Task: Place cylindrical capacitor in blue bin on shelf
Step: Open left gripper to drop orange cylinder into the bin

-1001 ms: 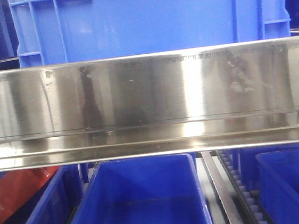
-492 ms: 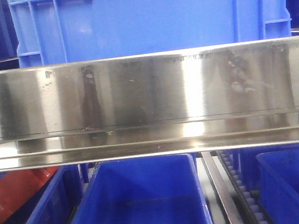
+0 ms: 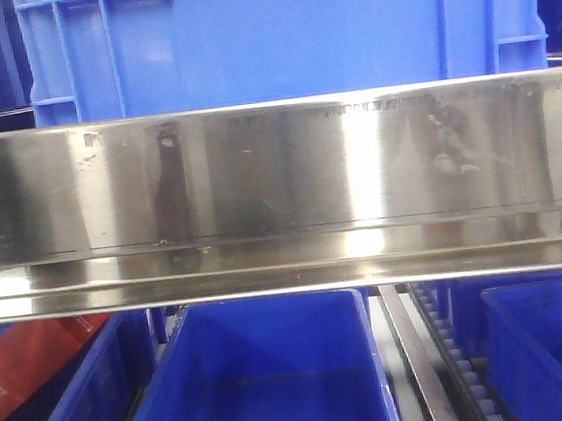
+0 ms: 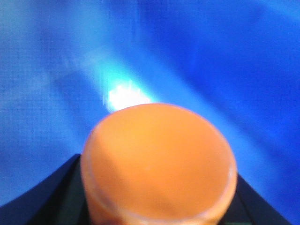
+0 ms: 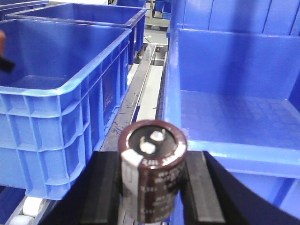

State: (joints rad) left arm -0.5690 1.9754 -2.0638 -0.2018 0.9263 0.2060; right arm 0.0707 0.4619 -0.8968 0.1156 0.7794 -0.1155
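The right gripper clamps the upright cylindrical capacitor, its black fingers pressing both sides; the left gripper holds an orange round-topped object between dark fingers.

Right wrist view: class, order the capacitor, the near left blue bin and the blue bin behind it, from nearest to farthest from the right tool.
1. The cylindrical capacitor, clamped in the right tool, bottom centre.
2. The near blue bin, ahead on the left.
3. The far blue bin, behind that one, upper left.
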